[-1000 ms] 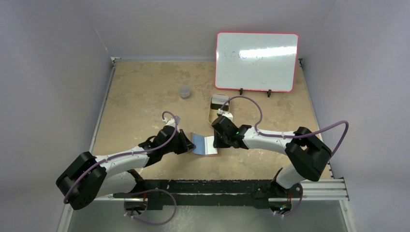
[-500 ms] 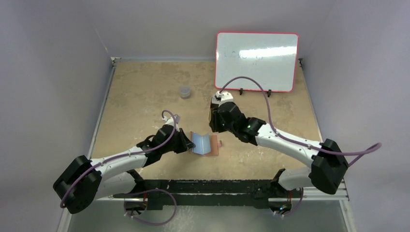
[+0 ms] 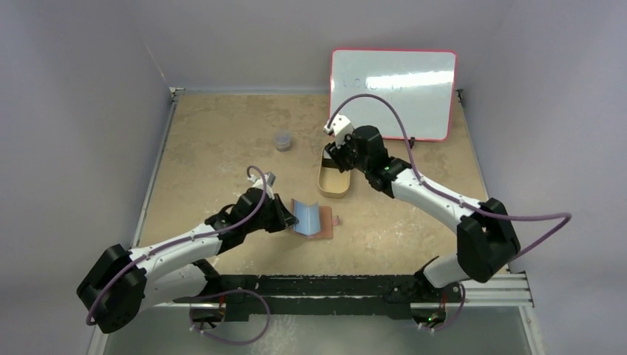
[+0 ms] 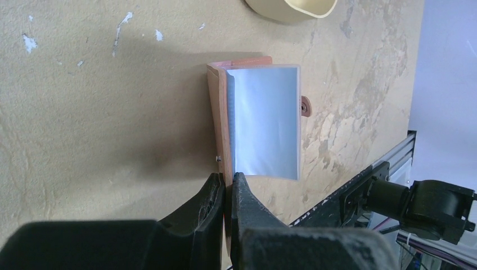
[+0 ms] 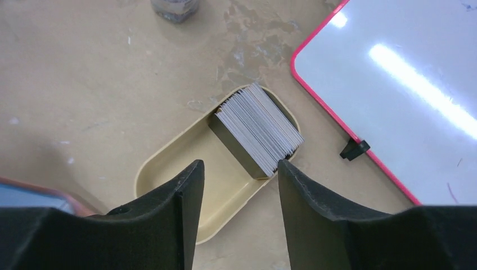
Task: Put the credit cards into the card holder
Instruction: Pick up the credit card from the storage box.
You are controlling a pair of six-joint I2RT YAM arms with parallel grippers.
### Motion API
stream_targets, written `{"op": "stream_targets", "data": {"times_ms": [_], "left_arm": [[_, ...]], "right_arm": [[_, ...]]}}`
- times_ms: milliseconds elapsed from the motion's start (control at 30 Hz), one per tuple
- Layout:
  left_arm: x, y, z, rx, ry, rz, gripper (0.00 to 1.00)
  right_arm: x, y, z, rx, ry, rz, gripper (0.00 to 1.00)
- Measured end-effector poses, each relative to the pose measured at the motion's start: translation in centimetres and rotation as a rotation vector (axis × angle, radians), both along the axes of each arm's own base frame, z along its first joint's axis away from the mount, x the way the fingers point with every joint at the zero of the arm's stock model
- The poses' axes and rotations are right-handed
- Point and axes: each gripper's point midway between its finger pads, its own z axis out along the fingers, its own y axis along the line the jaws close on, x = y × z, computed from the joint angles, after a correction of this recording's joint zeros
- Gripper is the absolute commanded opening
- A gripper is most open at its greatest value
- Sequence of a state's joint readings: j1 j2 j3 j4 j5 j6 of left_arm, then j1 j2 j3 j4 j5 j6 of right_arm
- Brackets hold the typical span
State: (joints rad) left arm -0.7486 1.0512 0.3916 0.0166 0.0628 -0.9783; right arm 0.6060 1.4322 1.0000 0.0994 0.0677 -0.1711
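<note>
The desk (image 3: pixel 222 140) is a worn tan board. The red-framed whiteboard (image 3: pixel 392 92) stands propped at its far right.

The right arm reaches out to the far middle. Its right claw (image 5: pixel 239 169) is released, with the fingers spread wide and nothing between them. It hovers over the oval tin (image 3: pixel 333 186), which sits just in front of the whiteboard.

The left arm lies low across the near left. Its left claw (image 4: pixel 228 180) is clenched on the left edge of the card holder (image 4: pixel 216 112), pinning it open on the desk at near centre, a little nearer than the tin. A pale blue panel (image 4: pixel 264 121) shows inside the holder. I cannot tell whether it is a card already seated or a clear sleeve.

The credit cards (image 5: pixel 259 126) stand on edge in a tight stack at the far end of the tin, well apart from the holder. A small jar (image 3: pixel 282 140) stands to the left of the tin. The holder's snap tab (image 4: pixel 305 106) pokes out from the edge opposite the spine.

The step in hand looks like fetching one card. The packed stack is the main hazard, because spread fingers coming down on it could pinch several cards at once, or none. Nothing steadies the tin, so a finger catching its wall could shove or tip it and spill the stack. A thin card held by its edges may twist or slip on the way over. The left claw has only a sliver of leather, so a push from an incoming card could pull the holder free or fold it shut.
</note>
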Motion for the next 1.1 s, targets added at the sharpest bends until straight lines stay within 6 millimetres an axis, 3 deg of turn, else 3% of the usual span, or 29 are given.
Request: {"op": "stream_targets", "data": {"times_ms": [133,400,600,833,1100], "left_arm": [[0.2,-0.2,0.6,-0.002,-0.011,-0.009,0.0],[0.0,-0.3,0.5,0.001,-0.004,-0.018,0.0],[-0.1,-0.3,0.8,-0.011,-0.008,-0.023,0.0],[-0.1,-0.4,1.1,-0.028,-0.022,-0.021,0.0],[-0.3,-0.2,0.6,-0.026,-0.01,-0.02,0.0]], "right_arm": [[1.0,0.3,-2.3,-0.149,-0.022,0.089,0.65],[3.3,0.0,-7.6,-0.36,0.005,0.173,0.68],[3.8,-0.6,-11.2,-0.453,0.048,0.196,0.71],[5.4,-0.9,-11.1,-0.498,0.004,0.166,0.66],[5.7,-1.2,-11.2,-0.522,-0.006,0.156,0.53]]}}
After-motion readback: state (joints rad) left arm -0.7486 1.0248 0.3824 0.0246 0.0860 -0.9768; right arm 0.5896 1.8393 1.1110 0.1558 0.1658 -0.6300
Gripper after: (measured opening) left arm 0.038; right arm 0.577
